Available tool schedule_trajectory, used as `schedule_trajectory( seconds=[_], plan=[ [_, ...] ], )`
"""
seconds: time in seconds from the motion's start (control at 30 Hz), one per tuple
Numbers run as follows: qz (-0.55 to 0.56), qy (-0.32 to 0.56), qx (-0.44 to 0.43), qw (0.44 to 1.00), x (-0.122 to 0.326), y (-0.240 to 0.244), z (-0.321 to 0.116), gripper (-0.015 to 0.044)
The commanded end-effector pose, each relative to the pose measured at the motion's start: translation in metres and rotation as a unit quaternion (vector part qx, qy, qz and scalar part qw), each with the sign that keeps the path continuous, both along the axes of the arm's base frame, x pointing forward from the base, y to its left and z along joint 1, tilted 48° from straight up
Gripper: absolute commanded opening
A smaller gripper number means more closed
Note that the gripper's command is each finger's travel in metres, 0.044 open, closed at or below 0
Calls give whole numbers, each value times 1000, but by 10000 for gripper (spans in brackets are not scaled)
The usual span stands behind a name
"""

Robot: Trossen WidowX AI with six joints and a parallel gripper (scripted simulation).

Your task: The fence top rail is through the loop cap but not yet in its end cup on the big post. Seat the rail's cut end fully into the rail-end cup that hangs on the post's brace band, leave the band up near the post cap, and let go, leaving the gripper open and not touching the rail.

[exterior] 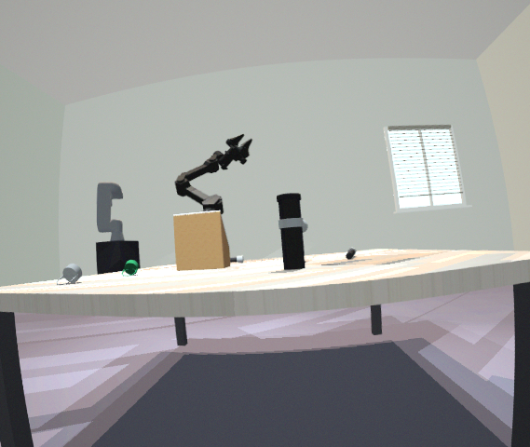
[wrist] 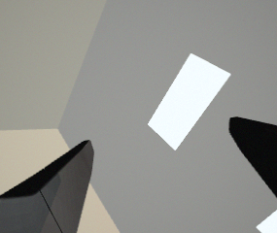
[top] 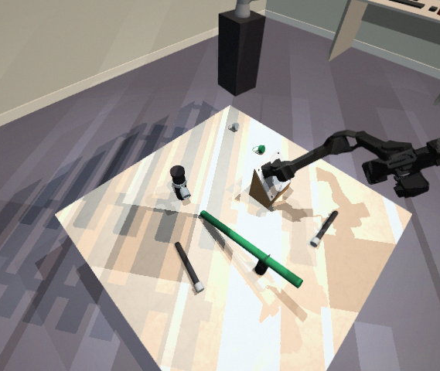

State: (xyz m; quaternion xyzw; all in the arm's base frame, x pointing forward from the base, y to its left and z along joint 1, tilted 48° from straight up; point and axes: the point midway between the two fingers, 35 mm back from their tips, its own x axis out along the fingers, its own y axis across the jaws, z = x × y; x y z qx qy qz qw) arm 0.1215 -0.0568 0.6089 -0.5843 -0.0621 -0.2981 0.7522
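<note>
The green rail [top: 251,245] slopes across the table; it is not visible in the exterior view. It passes through the loop on the short black post [top: 260,267]. Its far end stands apart from the grey rail-end cup [top: 185,193] [exterior: 305,224], with a visible gap. The cup hangs on the grey brace band [exterior: 292,223] of the big black post [exterior: 292,250] [top: 177,176]. The band sits on the upper part of the post, a little below the cap [exterior: 288,196]. My gripper [top: 408,160] [exterior: 247,138] [wrist: 159,135] is open and empty, raised high and far from rail and post.
The arm stands on a wooden wedge block [top: 260,193] [exterior: 199,240] behind the rail. Two dark tubes [top: 188,263] [top: 324,227] with white ends lie either side of the rail. A green fitting [top: 261,148] [exterior: 130,266] and a grey fitting [top: 233,127] [exterior: 72,272] lie near the back corner.
</note>
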Motion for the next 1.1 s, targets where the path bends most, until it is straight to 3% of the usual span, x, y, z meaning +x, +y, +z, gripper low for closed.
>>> schedule_trajectory(
  seconds=[0.0, 0.33, 0.6, 0.87, 1.07],
  plan=[
    [42, 61, -5, 997, 64, 23, -28, 440],
    [148, 234, 68, 958, 198, 48, -144, 440],
    [206, 374, 212, 879, 260, 42, -269, 440],
    [222, 480, 422, 736, 271, 29, -401, 440],
    [196, 513, 631, 548, 245, 23, -499, 440]
  ],
)
